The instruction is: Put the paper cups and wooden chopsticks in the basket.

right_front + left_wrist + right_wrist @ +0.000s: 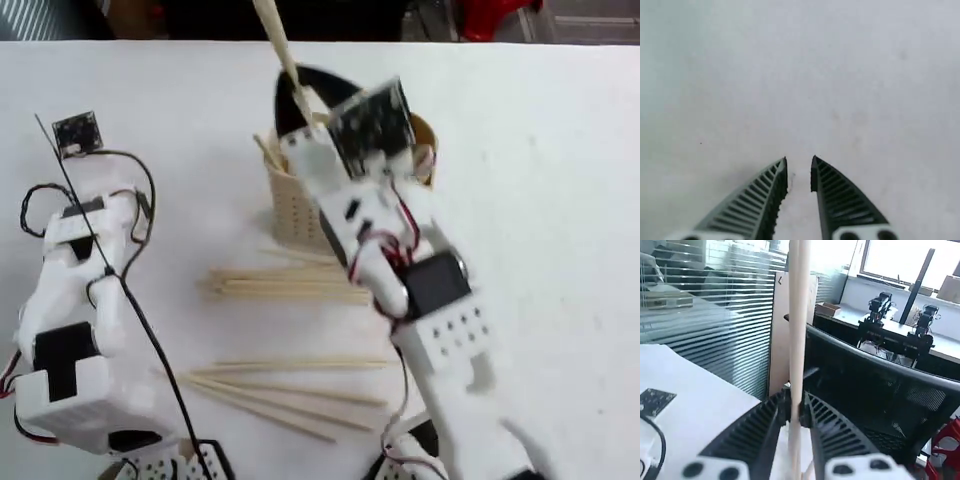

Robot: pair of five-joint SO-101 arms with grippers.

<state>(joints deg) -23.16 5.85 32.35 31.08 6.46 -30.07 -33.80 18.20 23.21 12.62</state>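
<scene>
My right gripper [800,412] is shut on two wooden chopsticks held together, which stand upright between its fingers. In the high view those chopsticks stick up and away from the right gripper [303,100], just above the cream perforated basket [290,205]. Two loose groups of chopsticks lie on the table, one [285,284] in front of the basket and one [290,385] nearer the arm bases. The left arm [80,280] is folded at the left, and its gripper [799,172] hangs over bare table, slightly open with nothing between its fingers.
A brown rounded rim [427,135] shows behind the right arm; it is the basket's right side. The white table [560,200] stretches to the right and far side. Black cables [140,300] run along the left arm.
</scene>
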